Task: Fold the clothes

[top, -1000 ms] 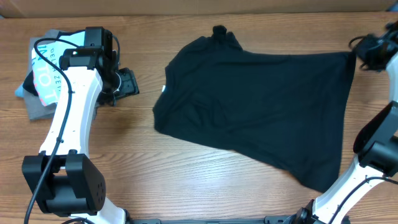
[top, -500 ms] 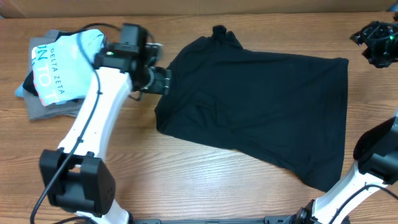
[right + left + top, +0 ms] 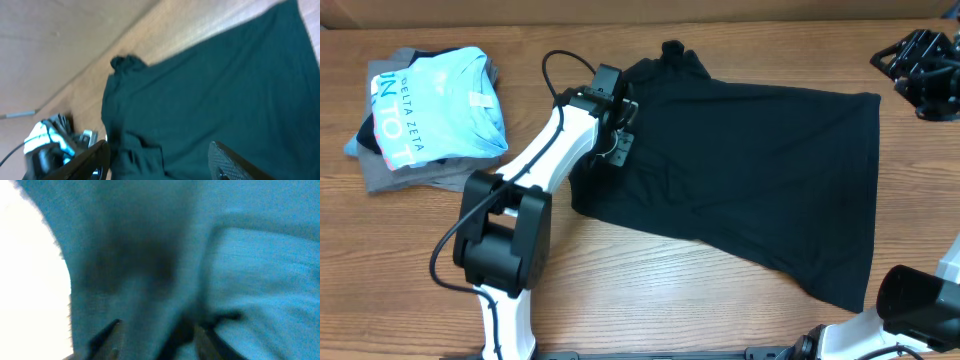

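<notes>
Our left arm (image 3: 542, 150) stretched forward, left claw (image 3: 618, 140) angled down, grip unclear, our right claw (image 3: 912, 70) far right, fingers apart

Overhead evenly lit and sharp; wrist views blurred.

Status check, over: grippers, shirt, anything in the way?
Left gripper at edge of black T-shirt, grip unclear. Right gripper open, off the cloth. Shirt spread, unfolded. Folded pile well aside.

Matt cloth T-shirt (image 3: 750, 170) — seemingly wooden table (image 3: 620, 285)
</notes>
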`<state>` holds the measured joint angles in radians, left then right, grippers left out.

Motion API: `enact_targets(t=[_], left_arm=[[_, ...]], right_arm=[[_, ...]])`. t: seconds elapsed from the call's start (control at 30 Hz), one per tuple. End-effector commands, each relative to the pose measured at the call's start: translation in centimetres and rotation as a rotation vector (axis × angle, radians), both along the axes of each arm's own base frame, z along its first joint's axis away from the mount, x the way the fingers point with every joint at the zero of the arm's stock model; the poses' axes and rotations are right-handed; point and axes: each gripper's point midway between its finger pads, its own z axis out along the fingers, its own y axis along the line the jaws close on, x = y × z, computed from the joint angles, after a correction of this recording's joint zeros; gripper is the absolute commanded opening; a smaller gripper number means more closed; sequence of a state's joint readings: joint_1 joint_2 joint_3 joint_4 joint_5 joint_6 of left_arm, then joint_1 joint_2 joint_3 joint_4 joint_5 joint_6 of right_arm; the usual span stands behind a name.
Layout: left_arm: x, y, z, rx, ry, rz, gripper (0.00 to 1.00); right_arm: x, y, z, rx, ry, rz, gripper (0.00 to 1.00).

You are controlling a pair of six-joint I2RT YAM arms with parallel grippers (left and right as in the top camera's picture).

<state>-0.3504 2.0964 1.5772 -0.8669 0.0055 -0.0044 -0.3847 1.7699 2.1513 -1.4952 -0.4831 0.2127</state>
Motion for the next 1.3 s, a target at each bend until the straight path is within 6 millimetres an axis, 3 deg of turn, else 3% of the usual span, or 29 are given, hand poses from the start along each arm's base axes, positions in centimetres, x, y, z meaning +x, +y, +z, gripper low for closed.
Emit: enact_targets(t=[0.0,0.03,0.27,0.37,0.5,0.67,0.8,0.97,1.07,1.27], left_arm=[[0.3,3.3,-2.3,0.102,0.035,0.085,0.26],[-0.1,3.9,-2.9,0.109,0.062,0.111,0.19],[-1.9,7.8,-5.4,0.152,0.197,0.242,0.05],[-2.6,10.7,-5.5,0.198,0.229,0.386,0.04],[-3.2,14.1,-5.3,0.198,0.263,0.552,0.04],[-4.2,16.2,-5.1,0.159,0.323,0.631,0.04],[-4.1,15.7,-4.9,0.111,0.330,0.621,0.06],[-3.1,13.9,-3.4,0.026,0.304,0.511,0.20],[-1.8,11.4,-1.3,-0.087,0.255,0.333,0.34],[-1.1,5.6,3.8,-0.249,0.147,0.015,0.54]], right_arm=[[0.0,0.1,-0.4,-0.013,0.014,0.020,0.66],[-0.2,0.0,-0.5,-0.018,0.020,0.020,0.66],[-0.8,-0.5,-1.4,-0.046,0.072,-0.002,0.68],[-1.2,-1.1,-2.7,-0.063,0.119,-0.021,0.69],[-1.9,-1.7,-6.1,-0.066,0.224,-0.061,0.71],[-3.1,-1.3,-11.7,-0.018,0.357,-0.058,0.71],[-4.1,-0.9,-16.9,0.020,0.442,-0.069,0.71],[-4.8,-0.4,-21.8,0.032,0.459,-0.045,0.70],[-5.2,-0.1,-22.8,0.038,0.465,-0.032,0.70],[-4.9,1.1,-22.0,0.098,0.424,0.017,0.70]])
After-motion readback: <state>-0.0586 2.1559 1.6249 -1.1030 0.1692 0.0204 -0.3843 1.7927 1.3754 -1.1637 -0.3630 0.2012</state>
